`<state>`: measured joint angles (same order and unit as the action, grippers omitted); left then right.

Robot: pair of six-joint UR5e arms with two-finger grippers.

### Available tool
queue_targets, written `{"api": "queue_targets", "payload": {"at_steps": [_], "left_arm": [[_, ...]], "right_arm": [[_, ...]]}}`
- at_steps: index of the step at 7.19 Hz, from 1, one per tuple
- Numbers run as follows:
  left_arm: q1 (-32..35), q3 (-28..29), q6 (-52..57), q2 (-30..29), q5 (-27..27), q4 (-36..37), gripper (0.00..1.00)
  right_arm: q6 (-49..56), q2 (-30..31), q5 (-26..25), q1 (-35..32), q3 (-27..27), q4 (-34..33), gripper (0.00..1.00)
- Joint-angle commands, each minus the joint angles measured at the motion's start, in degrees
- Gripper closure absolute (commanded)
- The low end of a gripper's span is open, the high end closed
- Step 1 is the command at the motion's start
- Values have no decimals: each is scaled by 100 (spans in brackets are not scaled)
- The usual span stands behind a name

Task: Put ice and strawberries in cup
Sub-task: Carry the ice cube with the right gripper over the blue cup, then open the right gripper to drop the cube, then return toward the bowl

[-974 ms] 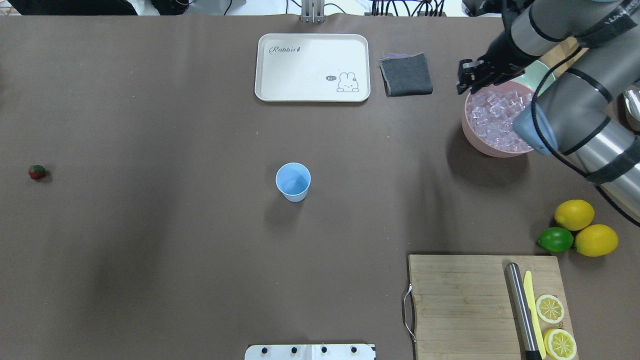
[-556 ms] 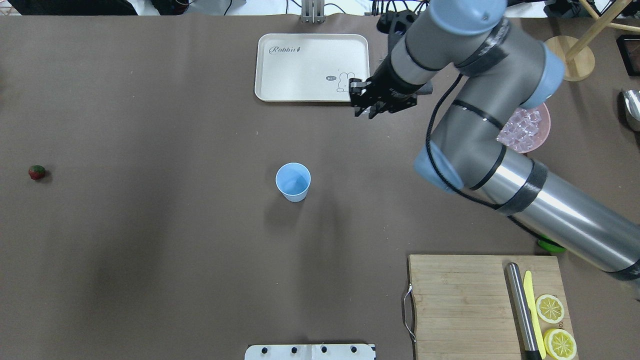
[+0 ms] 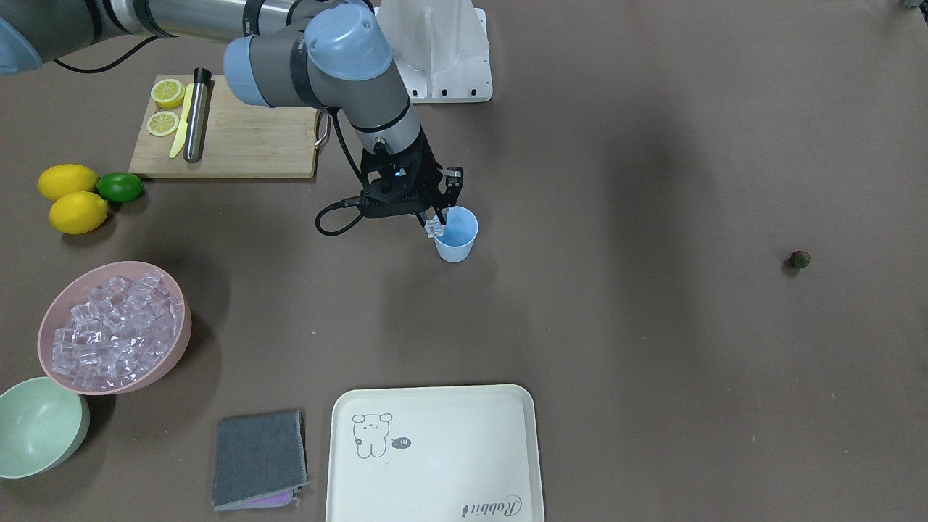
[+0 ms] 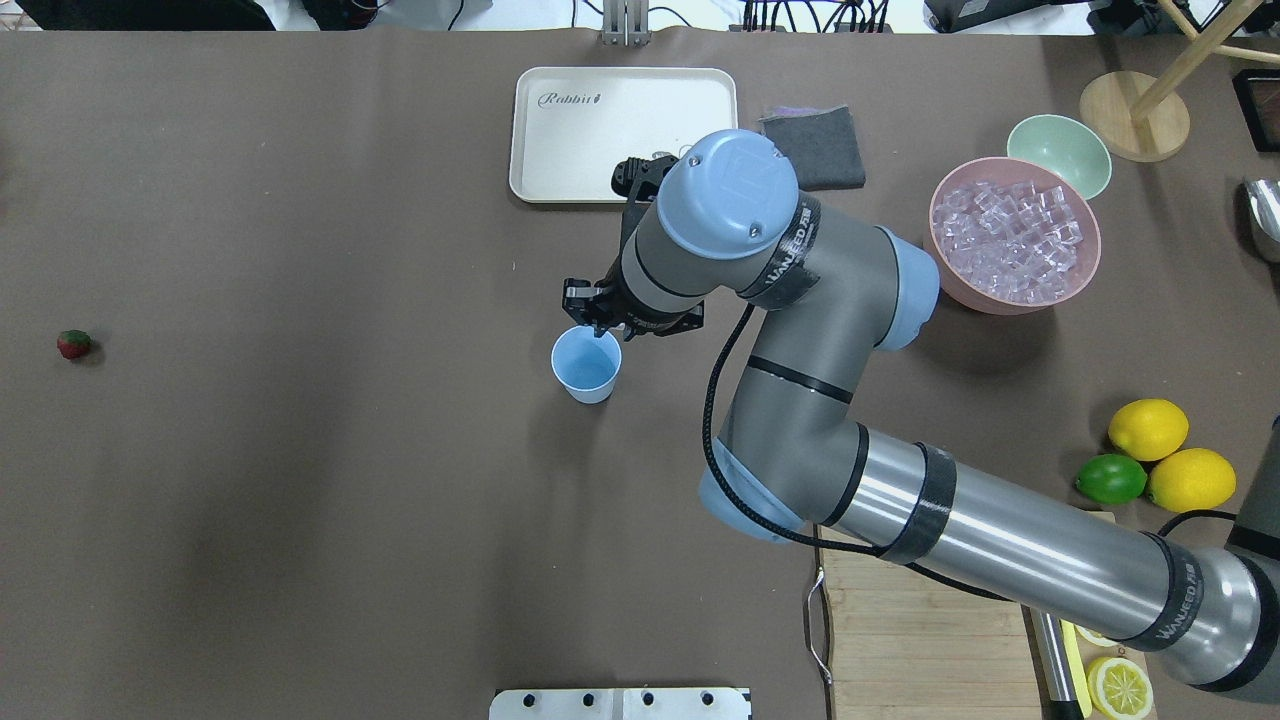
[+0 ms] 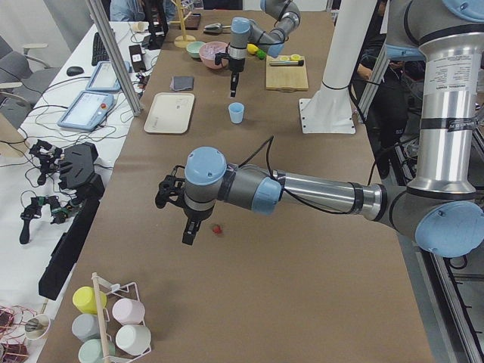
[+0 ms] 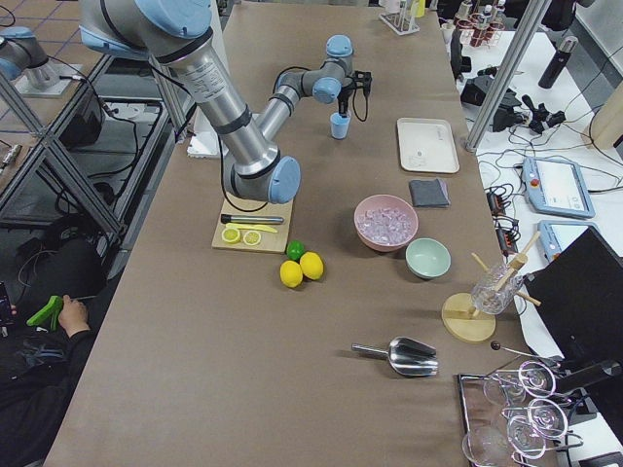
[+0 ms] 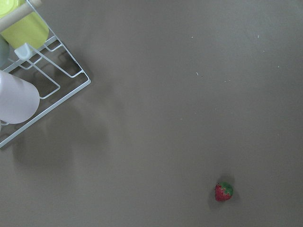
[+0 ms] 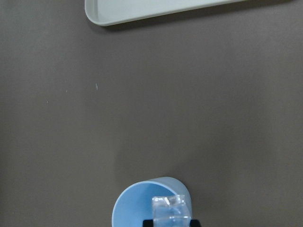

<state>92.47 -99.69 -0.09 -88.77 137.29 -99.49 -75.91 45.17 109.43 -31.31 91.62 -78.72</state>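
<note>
Nearest on the right lies a wooden cutting board (image 3: 246,141) with lemon slices and a knife on it. Just beyond it, two lemons (image 4: 1148,428) and a lime (image 4: 1111,479) sit touching one another.

In the middle of the table the cup (image 4: 585,372) stands upright. The right gripper (image 3: 435,226) hangs over the cup's mouth, close to its far rim, with its fingers clamped on one ice cube (image 8: 169,211).

Far off to the left, the strawberry (image 4: 74,344) lies on the bare table. The left gripper (image 5: 187,231) hovers near it, but I cannot tell whether its fingers are apart or together.

Farther back on the right, a pink bowl (image 4: 960,290) holds the heap of ice (image 4: 1010,240), with a green bowl (image 4: 1058,155) just behind it. At the far edge are a folded grey cloth (image 4: 835,150) and a white tray (image 4: 600,150).
</note>
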Motion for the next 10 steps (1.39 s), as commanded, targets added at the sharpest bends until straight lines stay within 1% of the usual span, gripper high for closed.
{"api": "queue_targets", "payload": {"at_steps": [1, 2, 3, 4, 5, 6, 7, 8, 9, 10], "left_arm": [[0, 10, 17, 0, 0, 0, 2], [0, 2, 18, 0, 0, 0, 2], [0, 2, 18, -8, 0, 0, 2], [0, 2, 0, -34, 0, 0, 2], [0, -16, 0, -43, 0, 0, 2], [0, -16, 0, -52, 0, 0, 2], [0, -7, 0, -96, 0, 0, 2], [0, -24, 0, -105, 9, 0, 2], [0, -33, -9, -114, 9, 0, 2], [0, -33, 0, -114, 9, 0, 2]], "right_arm": [[-126, -104, -114, 212, -117, -20, 100], [-135, -105, -193, 291, -152, -29, 95], [-187, -105, -350, 344, -196, -73, 30], [-222, -209, -378, 345, -197, -134, 1], [-310, -262, -326, 336, -153, -152, 1], [-328, -306, -125, 231, 56, -379, 1], [-320, -272, 312, -83, 737, -1086, 1], [-215, -159, 986, -678, 1405, -1911, 1], [378, 417, 1541, -1336, 1951, -1971, 1], [1402, 1014, 1973, -2091, 2122, -1963, 1]]}}
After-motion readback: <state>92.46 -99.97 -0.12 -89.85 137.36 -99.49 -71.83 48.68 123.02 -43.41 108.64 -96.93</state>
